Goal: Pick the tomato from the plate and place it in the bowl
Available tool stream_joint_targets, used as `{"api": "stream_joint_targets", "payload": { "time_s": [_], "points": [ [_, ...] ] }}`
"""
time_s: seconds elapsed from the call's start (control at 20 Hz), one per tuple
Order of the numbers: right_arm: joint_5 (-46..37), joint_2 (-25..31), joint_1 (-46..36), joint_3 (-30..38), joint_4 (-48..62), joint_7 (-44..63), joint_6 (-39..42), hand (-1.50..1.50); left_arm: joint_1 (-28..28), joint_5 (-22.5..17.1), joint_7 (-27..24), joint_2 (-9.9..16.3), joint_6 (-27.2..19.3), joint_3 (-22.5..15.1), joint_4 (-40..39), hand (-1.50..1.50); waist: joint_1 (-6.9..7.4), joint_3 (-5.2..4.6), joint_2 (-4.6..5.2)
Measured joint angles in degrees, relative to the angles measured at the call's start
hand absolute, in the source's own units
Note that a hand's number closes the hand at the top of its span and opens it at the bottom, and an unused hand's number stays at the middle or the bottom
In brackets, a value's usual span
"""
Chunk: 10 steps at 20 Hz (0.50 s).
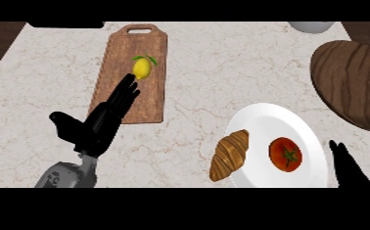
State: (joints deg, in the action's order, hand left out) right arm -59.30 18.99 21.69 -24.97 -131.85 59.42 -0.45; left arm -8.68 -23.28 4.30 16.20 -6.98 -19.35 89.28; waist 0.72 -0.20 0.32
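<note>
Red, round and glossy, the tomato (285, 154) sits on the white plate (264, 119) at lower right, green stem cap facing up. Right next to it on the same plate, w/ a bit hanging over the left rim, is a croissant (230, 155), brown and ridged, not touching the tomato afaict.

Handling guess: light, smooth skin so prob a bit slippery, and soft enough to bruise if squeezed hard. Best bet imo is wrapping fingers around its widest part from the sides, thumb opposite, not pinching at the stem.

Right hand (350, 168) only peeks in at the lower right edge, just beside the plate; fingers look straight, holding nothing. Left hand (101, 124) is over the left side of the counter, fingers straight and together, pointing up toward a lemon (143, 68) on a wooden cutting board (145, 43), thumb out to the side. Also holding nothing.

Bowl (345, 84) is dark wood w/ visible grain, at the right edge, well above the plate. Counter (209, 72) is pale marble-ish stone w/ thin veins. Some whitish round thing (312, 26) at the top edge, can't tell what.
</note>
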Motion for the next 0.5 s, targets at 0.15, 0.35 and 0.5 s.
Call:
{"api": "stream_joint_targets", "payload": {
  "time_s": [0.15,0.35,0.5],
  "points": [
    [-0.29,-2.80,-3.69,-0.28,2.28,1.93,3.74,-1.50,-0.16,0.41,-0.68,-0.35,0.74,0.80,-1.30,0.00,-0.17,0.07,-0.08],
    [0.88,-5.24,-7.08,1.16,4.30,2.69,7.29,-1.50,-0.35,1.46,0.13,-1.65,0.47,0.71,-0.92,0.00,-0.36,0.14,-0.19],
    [0.85,-6.65,-8.64,1.52,6.48,2.30,8.77,-1.50,-0.48,1.70,0.03,-2.02,1.36,1.76,-1.74,0.00,-0.52,0.16,-0.25]
  ]
}}
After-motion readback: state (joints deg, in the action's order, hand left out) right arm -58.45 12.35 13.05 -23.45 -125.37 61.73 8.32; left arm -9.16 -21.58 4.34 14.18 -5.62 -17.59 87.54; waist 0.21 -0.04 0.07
